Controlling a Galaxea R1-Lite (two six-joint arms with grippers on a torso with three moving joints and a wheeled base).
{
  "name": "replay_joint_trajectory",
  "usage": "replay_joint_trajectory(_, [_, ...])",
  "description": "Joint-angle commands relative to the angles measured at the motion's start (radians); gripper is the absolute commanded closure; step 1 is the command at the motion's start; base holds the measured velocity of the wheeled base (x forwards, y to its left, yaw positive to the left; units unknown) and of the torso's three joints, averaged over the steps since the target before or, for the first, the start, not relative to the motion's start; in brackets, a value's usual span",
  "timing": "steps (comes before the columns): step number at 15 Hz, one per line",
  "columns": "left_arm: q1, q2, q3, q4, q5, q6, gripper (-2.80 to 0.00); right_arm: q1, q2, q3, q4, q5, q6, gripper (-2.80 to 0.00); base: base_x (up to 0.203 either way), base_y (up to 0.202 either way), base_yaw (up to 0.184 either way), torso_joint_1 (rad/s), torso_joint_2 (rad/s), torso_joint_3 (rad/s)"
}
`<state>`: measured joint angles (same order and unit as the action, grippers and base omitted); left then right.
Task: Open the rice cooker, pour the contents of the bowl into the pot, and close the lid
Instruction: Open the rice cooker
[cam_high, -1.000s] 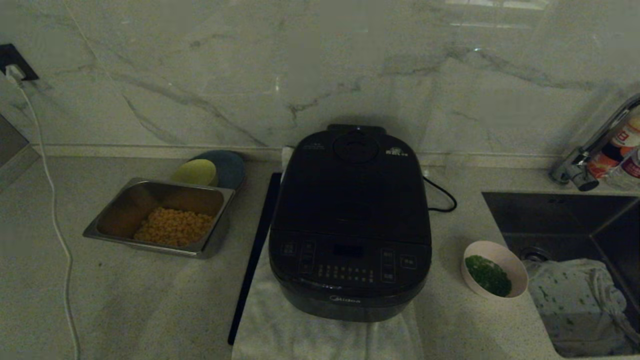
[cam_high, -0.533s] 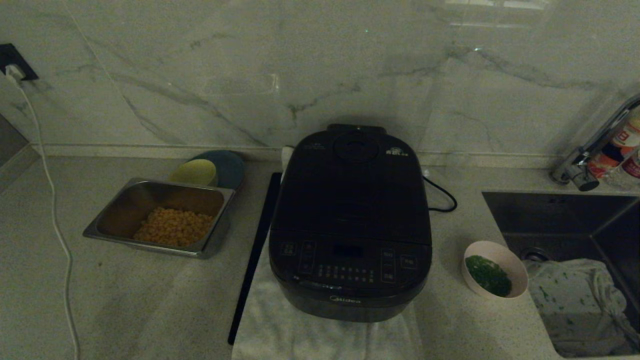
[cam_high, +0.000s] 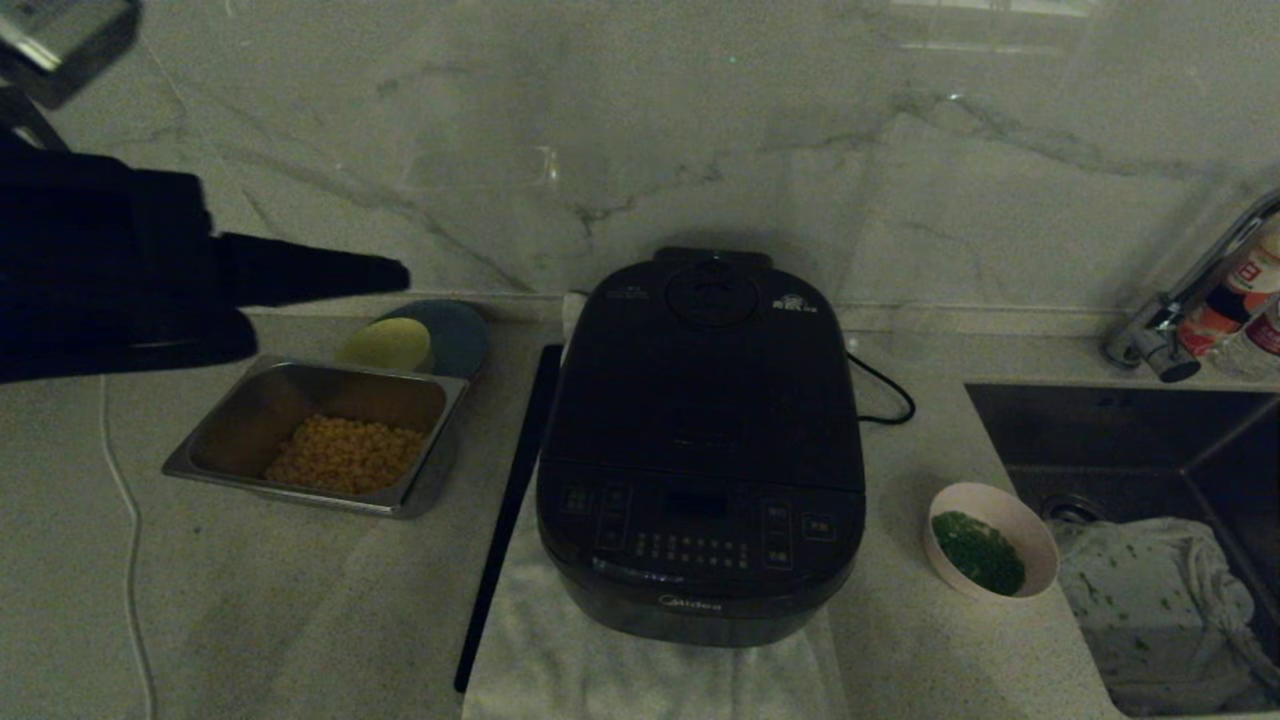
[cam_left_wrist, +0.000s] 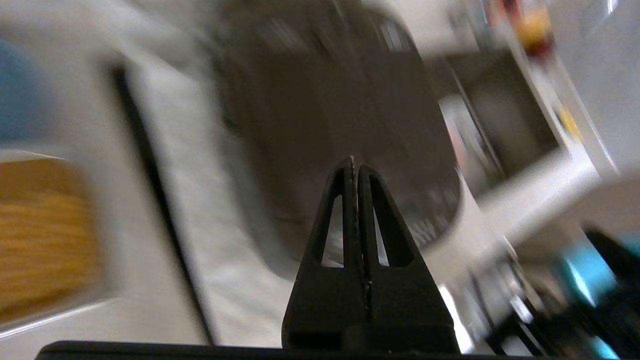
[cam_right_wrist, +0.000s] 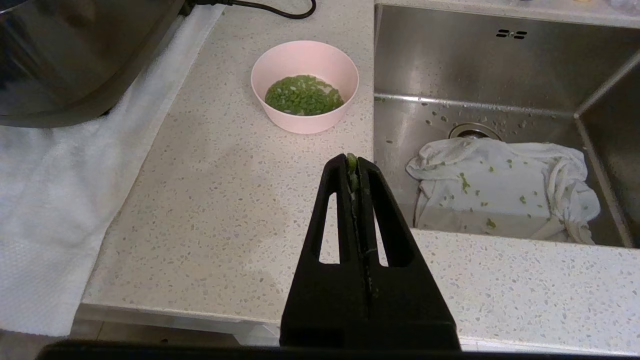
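Note:
The black rice cooker (cam_high: 700, 520) stands on a white towel (cam_high: 560, 660) mid-counter, its lid (cam_high: 705, 390) down, so the pot is hidden. The small pinkish bowl (cam_high: 1035, 550) of chopped greens (cam_high: 978, 552) sits right of it, beside the sink. My left gripper (cam_high: 398, 272) reaches in from the left, raised above the counter, left of the cooker, shut and empty. In the left wrist view, the left gripper (cam_left_wrist: 354, 162) points toward the blurred cooker (cam_left_wrist: 340, 115). My right gripper (cam_right_wrist: 352, 161) hangs shut near the counter's front edge, short of the bowl (cam_right_wrist: 305, 120), green scraps stuck between its tips.
A steel tray (cam_high: 200, 455) of yellow kernels lies left of the cooker, with a yellow-green bowl (cam_high: 390, 343) and a blue plate (cam_high: 462, 335) behind it. The sink (cam_high: 1110, 430) holds a speckled cloth (cam_high: 1150, 600); a faucet (cam_high: 1160, 340) and bottles stand behind. A white cable (cam_high: 128, 560) runs down the left.
My left arm has swung into the head view from the upper left and now reaches toward the cooker. The cooker, bowl and tray have not moved.

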<state>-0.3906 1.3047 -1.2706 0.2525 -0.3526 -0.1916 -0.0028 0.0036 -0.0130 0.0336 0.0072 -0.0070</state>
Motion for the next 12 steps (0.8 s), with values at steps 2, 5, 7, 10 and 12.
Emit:
replay_joint_trajectory(2, [-0.118, 0.097, -0.014, 0.016, -0.003, -0.101, 0.00, 0.000, -0.001, 0.000, 0.000, 0.000, -0.001, 0.00, 0.000, 0.000, 0.000, 0.000, 0.00, 0.000])
replay_joint_trajectory(5, [-0.174, 0.100, 0.003, 0.020, -0.003, -0.129, 0.00, 0.000, -0.001, -0.001, 0.000, 0.000, -0.001, 0.00, 0.000, 0.000, 0.000, 0.000, 0.00, 0.000])
replay_joint_trajectory(7, [-0.216, 0.121, 0.027, 0.017, 0.021, -0.129, 0.00, 0.000, -0.001, -0.001, 0.000, 0.000, -0.001, 0.00, 0.000, 0.000, 0.000, 0.000, 0.00, 0.000])
replay_joint_trajectory(10, [-0.303, 0.191, 0.030, -0.005, 0.150, -0.146, 0.00, 0.000, -0.001, -0.001, 0.000, 0.002, -0.001, 0.00, 0.000, 0.000, 0.000, 0.000, 0.00, 0.000])
replay_joint_trajectory(12, [-0.315, 0.213, 0.034, -0.021, 0.160, -0.162, 0.00, 0.000, -0.001, 0.001, 0.000, 0.000, -0.001, 0.00, 0.000, 0.000, 0.000, 0.000, 0.00, 0.000])
